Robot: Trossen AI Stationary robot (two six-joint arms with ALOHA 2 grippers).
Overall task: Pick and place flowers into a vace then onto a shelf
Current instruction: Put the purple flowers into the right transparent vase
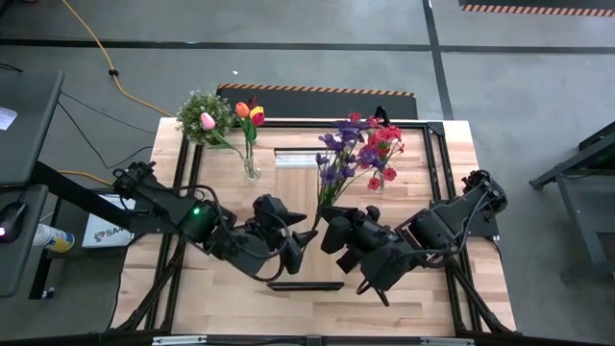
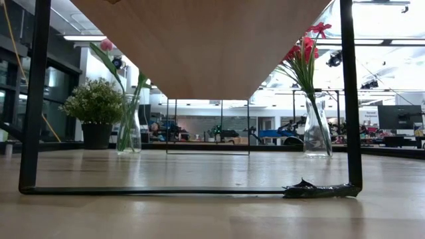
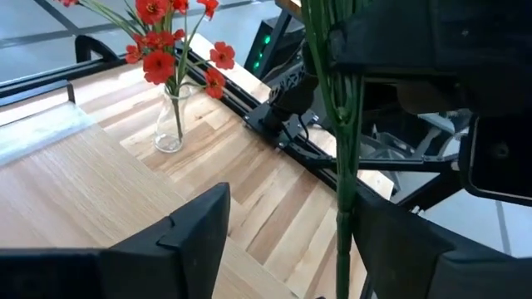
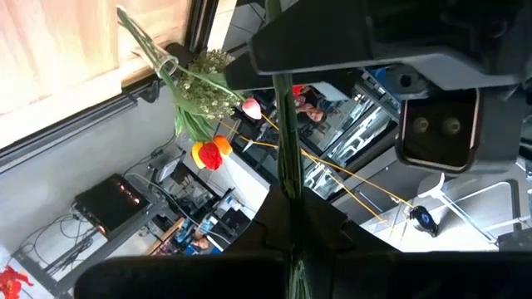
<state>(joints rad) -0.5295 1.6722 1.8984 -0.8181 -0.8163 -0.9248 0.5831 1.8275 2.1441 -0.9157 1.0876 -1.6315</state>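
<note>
**Purple spray passing between two arms**

Above the middle of the light butcher-block surface, the purple small-blossom spray on thin green stems leans up and away from the two grippers, its stem ends down between them. The right gripper has its fingers closed on the lower stems; in the right wrist view the bundle runs straight through its clamped fingers. The left gripper sits just beside it with its fingers parted, the stems standing between them untouched on at least one side.

The red small-blossom spray already stands in a clear glass vase behind, and the tulips fill another clear vase near the bushy green potted plant.

The spray is probably very light, top-heavy with blossom, and its wiry stems likely bend and splay. A hold low on the gathered stems, firm enough to stop them slipping or twisting, seems best; squeezing near the blooms risks crushing them.
</note>
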